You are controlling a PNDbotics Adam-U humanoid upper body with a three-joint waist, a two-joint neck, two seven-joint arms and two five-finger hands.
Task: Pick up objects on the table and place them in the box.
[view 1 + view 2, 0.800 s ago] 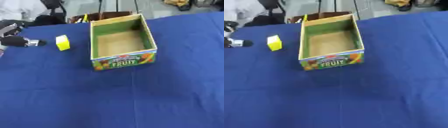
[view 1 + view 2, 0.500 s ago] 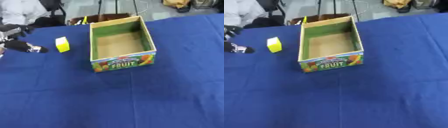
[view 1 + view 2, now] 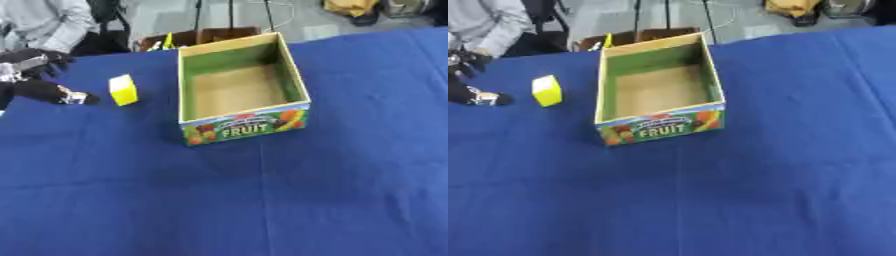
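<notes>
We are taking the box as our landmark: an open cardboard carton with a green lining, a bare brown floor and a fruit label on its near wall. Nothing is lying inside it, so by our reckoning the placing has not begun.

The only loose object we are seeing is a small yellow block, standing on the blue table to the left of the box, near it but clearly apart from its left wall.

Our left hand is hovering further left of the box, beyond the block, at the view's edge. Its fingers are spread wide, one long digit reaching toward the block with its tip stopping short of it, so it is grasping nothing. Our right hand is not showing in either view.

We are judging this to be the approach to the block. Several things could go wrong from here:

- The extended digit is leading, and if it is arriving before the others are closing round, it could nudge the block sideways, toward the box wall or over onto its side.
- The block is small and light-looking, so a grasp closing off-centre could squeeze it out.
- The left wall is standing between block and floor; carrying too low could be clipping the rim and shifting the whole carton on the cloth.
</notes>
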